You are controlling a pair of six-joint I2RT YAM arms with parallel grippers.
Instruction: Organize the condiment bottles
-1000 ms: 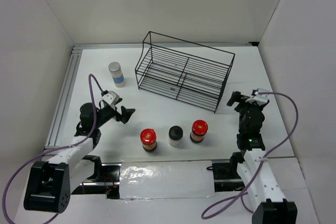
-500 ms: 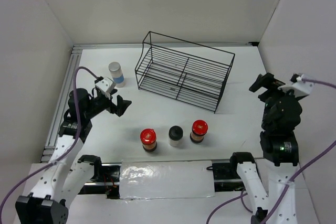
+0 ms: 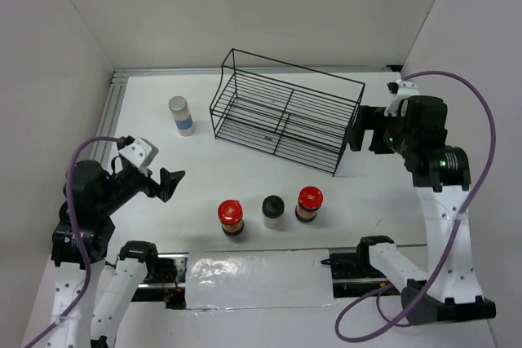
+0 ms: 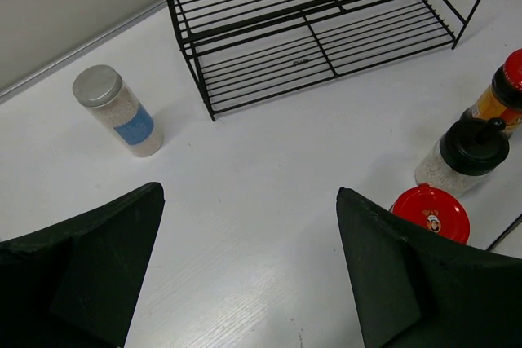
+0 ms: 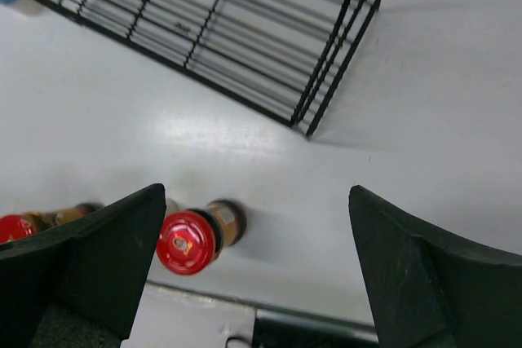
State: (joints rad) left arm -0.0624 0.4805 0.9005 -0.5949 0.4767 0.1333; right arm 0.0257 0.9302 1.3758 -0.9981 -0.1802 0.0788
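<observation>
Spread wide, empty: left hand (image 4: 249, 197), right hand (image 5: 257, 197). Blue label on grey-lidded jar (image 4: 119, 111), writing too small to read.

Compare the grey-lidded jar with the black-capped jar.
The grey-lidded jar has a flat grey lid; the black-capped jar has a black cap. The grey-lidded jar wears a blue label; the black-capped jar shows none. The grey-lidded jar stands alone beside the left end of the wire rack; the black-capped jar stands in the near row between two red-lidded jars. Both stand upright on the table, outside the rack, with pale contents.
</observation>
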